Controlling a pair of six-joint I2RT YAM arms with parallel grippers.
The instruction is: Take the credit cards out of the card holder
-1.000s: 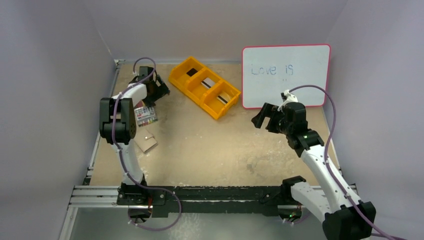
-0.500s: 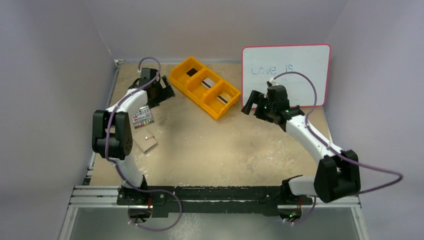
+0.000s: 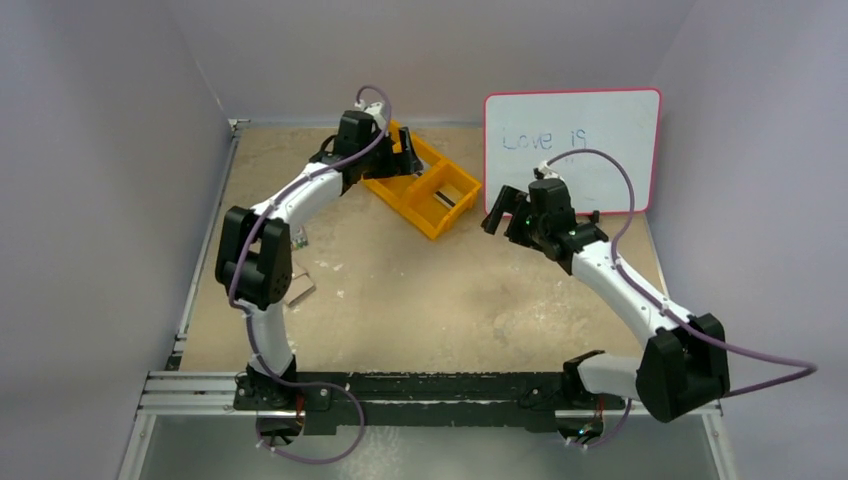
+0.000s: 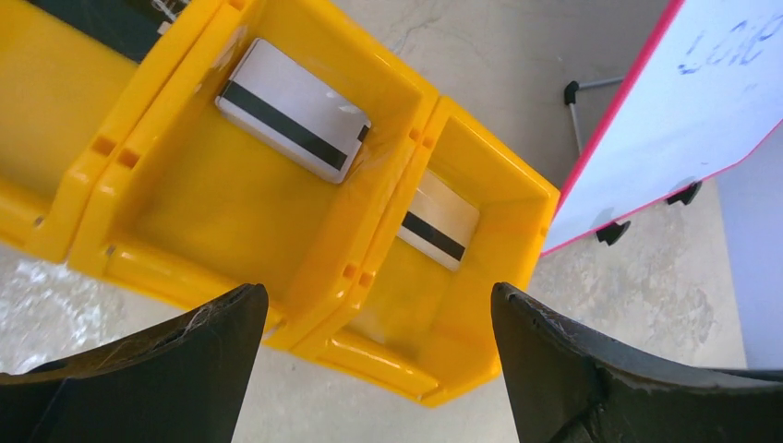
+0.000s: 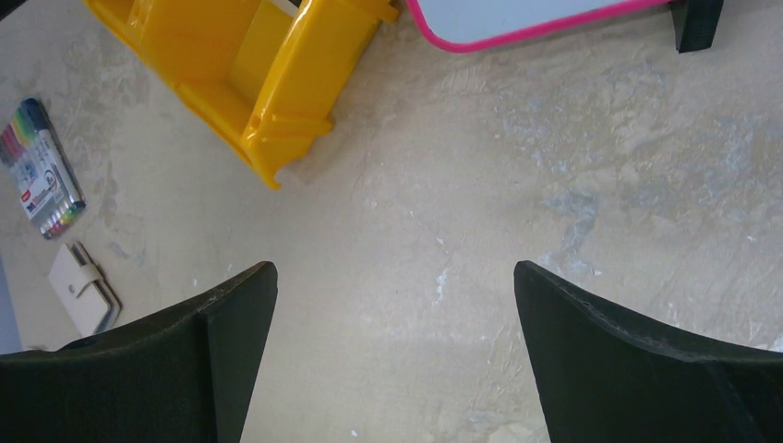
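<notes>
Beige tabletop point(image 3: 420, 300) carries the card holder point(image 5: 85, 288) near its left edge, just beside the marker pack point(image 5: 42, 171), seemingly folded shut. Well apart from it, the left gripper point(image 4: 377, 297) hangs over the orange tray point(image 4: 397, 231) and the right gripper point(image 5: 395, 272) near the whiteboard point(image 3: 570, 110), both spread wide, empty.

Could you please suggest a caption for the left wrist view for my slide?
Open left claw hovers over a yellow plastic compartment tray holding two white black-striped cards.
</notes>
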